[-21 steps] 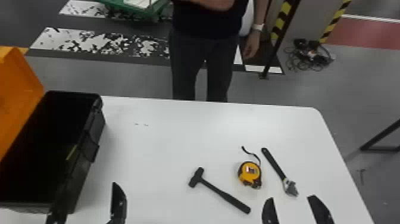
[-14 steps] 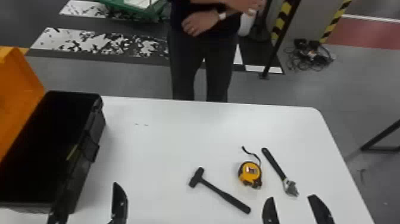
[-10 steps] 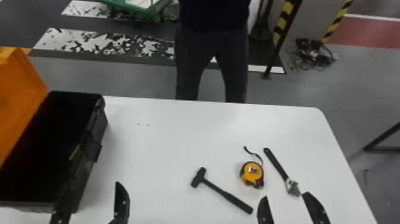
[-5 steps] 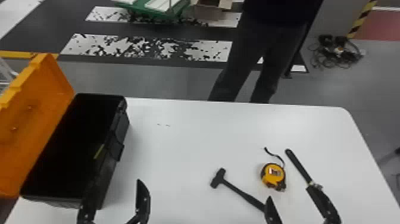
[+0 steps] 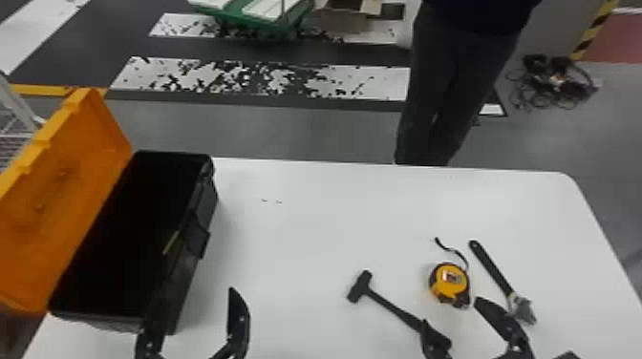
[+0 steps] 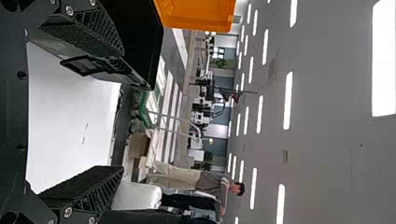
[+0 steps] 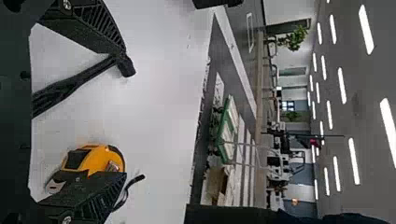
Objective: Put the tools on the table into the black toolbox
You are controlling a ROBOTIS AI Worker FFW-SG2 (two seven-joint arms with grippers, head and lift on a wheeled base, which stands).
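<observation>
1. Three tools lie on the white table [image 5: 305, 229]: a hammer [image 5: 394, 309], a tape [image 5: 449, 284] and a wrench [image 5: 492, 268].
2. The hammer is leftmost, its head pointing away from the robot and to the left, its handle running back to the right. The right gripper's left finger [image 5: 432, 340] overlaps the handle's near end in the head view; I cannot tell whether they touch.
3. The tape sits between hammer and wrench, its black strap [image 5: 449, 249] trailing toward the far edge.
4. The wrench lies just right of the tape, its metal head on the near end, close by the other finger of that gripper.
5. The right gripper [image 5: 451, 312] has its fingers spread wide with nothing held. In the right wrist view, its lower finger [image 7: 88, 193] covers part of the tape.
6. The left gripper [image 5: 197, 303] stands near the toolbox, also wide apart and empty; the left wrist view shows the same.
7. The toolbox [image 5: 184, 286] is on the left side of the table, its orange lid [image 5: 71, 191] open and tipped to the left. Its inside is too dark to read.
8. Beyond the table, a green cart [image 5: 270, 16] and a heap of cables [image 5: 556, 81] are on the floor.
</observation>
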